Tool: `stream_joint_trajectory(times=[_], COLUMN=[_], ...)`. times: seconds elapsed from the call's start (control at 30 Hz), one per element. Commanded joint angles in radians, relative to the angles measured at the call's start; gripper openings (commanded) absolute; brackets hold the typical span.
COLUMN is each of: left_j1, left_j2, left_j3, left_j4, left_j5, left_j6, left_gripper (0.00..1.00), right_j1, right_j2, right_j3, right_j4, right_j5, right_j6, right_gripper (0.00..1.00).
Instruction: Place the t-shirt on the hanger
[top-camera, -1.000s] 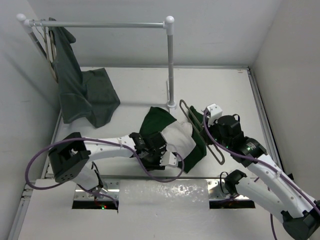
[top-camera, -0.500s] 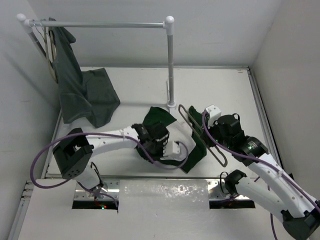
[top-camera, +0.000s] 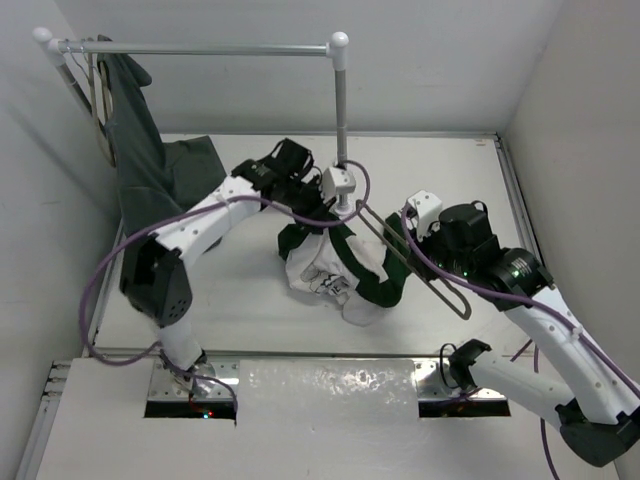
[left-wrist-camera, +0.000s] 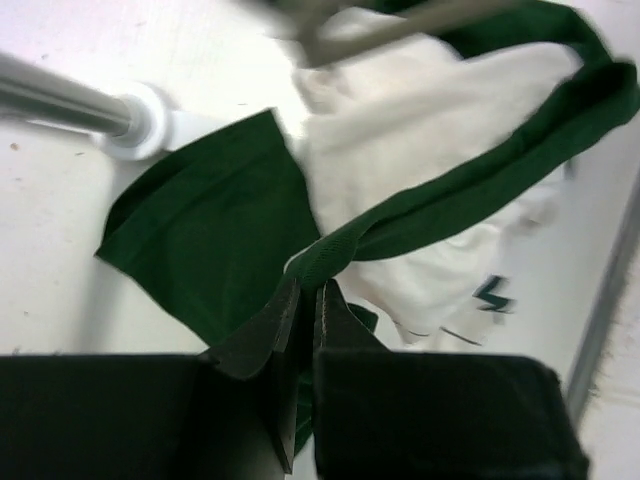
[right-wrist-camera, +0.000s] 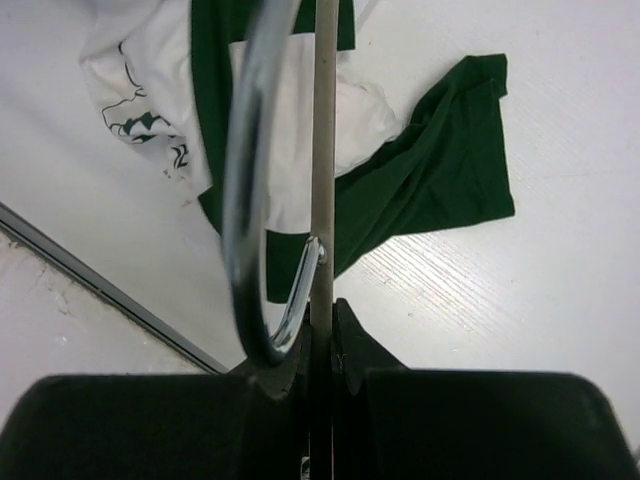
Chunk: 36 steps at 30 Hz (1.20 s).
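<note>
The t-shirt (top-camera: 345, 268) hangs bunched over mid-table, just in front of the rail post (top-camera: 341, 130), its green hem lifted, seemingly to spread an opening for the hanger (right-wrist-camera: 322, 150). The left gripper (left-wrist-camera: 307, 288) is pinched tight on that hem. The right gripper (right-wrist-camera: 322, 345) is clamped on the hanger's thin bar, angling one end toward the shirt.

Place: a robot lab test cell.
Enclosure: plain white walls (top-camera: 450, 60) box in a white table (top-camera: 240, 300).
Rig: left arm (top-camera: 200, 215) and right arm (top-camera: 545, 320) at the table's near edge, trailing purple cables (top-camera: 92, 310).
Prop: a metal clothes rail (top-camera: 200, 48) on the table, with a garment (top-camera: 150, 190) hung on it.
</note>
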Motion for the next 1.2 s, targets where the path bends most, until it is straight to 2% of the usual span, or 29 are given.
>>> stream_joint_trajectory(times=[0.0,0.13,0.17,0.27,0.33,0.37,0.53,0.8,0.97,1.07,1.1,1.17], left_j1=[0.091,0.139,0.14,0.142,0.142,0.142,0.14,0.085,0.04,0.04,0.042,0.042], left_j2=[0.17,0.216,0.208,0.167,0.137,0.122,0.107,0.156,0.14,0.157,0.156,0.145], left_j3=[0.124,0.058,0.002,-0.06,-0.056,-0.05,-0.025,0.007,-0.056,-0.071,-0.08,-0.089], left_j4=[-0.128,-0.206,-0.199,-0.167,-0.157,-0.147,0.005,-0.093,-0.027,-0.002,0.02,0.047], left_j5=[0.076,0.106,0.116,0.138,0.159,0.178,0.109,0.138,0.083,-0.003,-0.046,-0.08], left_j6=[0.055,0.155,0.166,0.176,0.173,0.173,0.075,0.158,0.153,0.138,0.137,0.136], left_gripper=[0.0,0.12,0.22,0.37,0.41,0.47,0.48,0.48,0.48,0.38,0.28,0.21], right_j1=[-0.002,-0.002,-0.003,-0.002,-0.003,-0.003,-0.002,-0.002,-0.003,-0.002,-0.003,-0.003], right_j2=[0.038,0.057,0.055,0.058,0.055,0.051,0.039,0.04,0.045,0.051,0.052,0.051], right_j3=[0.043,0.021,0.018,0.006,-0.014,-0.02,-0.065,-0.065,-0.055,-0.051,-0.049,-0.046], right_j4=[-0.02,0.014,0.017,0.026,0.043,0.05,0.101,0.1,0.093,0.089,0.089,0.087], right_j5=[0.016,-0.001,-0.001,-0.027,-0.029,-0.056,-0.09,-0.069,-0.061,-0.069,-0.069,-0.069], right_j6=[-0.041,-0.043,-0.041,-0.033,-0.021,-0.017,0.022,0.026,0.019,0.019,0.02,0.02], right_gripper=[0.0,0.0,0.0,0.0,0.0,0.0,0.0,0.0,0.0,0.0,0.0,0.0])
